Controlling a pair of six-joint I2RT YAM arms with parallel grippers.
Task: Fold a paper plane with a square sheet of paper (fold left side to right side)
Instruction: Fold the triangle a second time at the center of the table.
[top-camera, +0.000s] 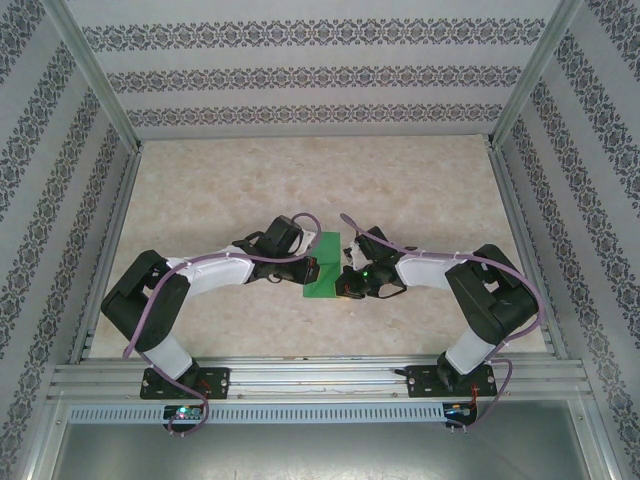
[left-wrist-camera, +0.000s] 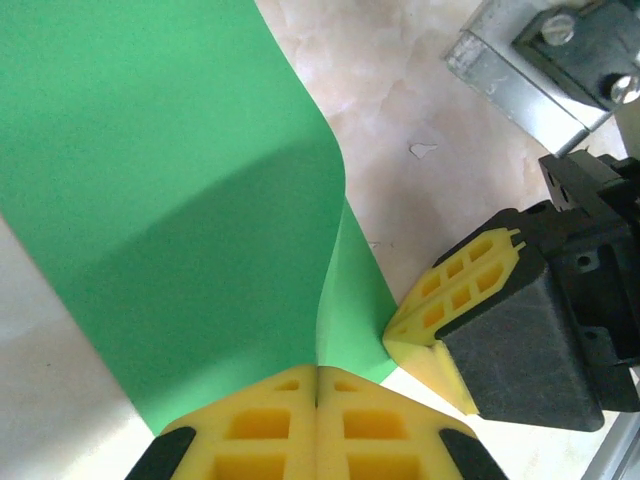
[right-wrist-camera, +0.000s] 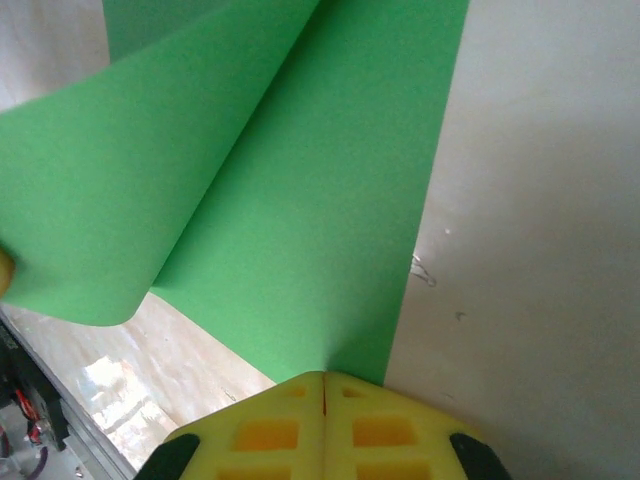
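Note:
The square sheet of paper (top-camera: 326, 258) is bright green and lies mid-table between both arms. Its left side is lifted and curls over toward the right. My left gripper (left-wrist-camera: 318, 372) is shut with its yellow tips pinching the raised flap's edge, where the paper (left-wrist-camera: 190, 200) rises into the seam. In the left wrist view my right gripper (left-wrist-camera: 398, 335) has its shut tips down on the flat layer's corner. In the right wrist view the right gripper (right-wrist-camera: 323, 380) sits at the near edge of the flat paper (right-wrist-camera: 330, 230), with the curled flap to the left.
The beige marbled table (top-camera: 420, 190) is boxed in by patterned walls and aluminium rails (top-camera: 320, 378) along the near edge. The two wrists almost touch over the sheet. A metal bracket (left-wrist-camera: 510, 60) of the right arm hangs close by.

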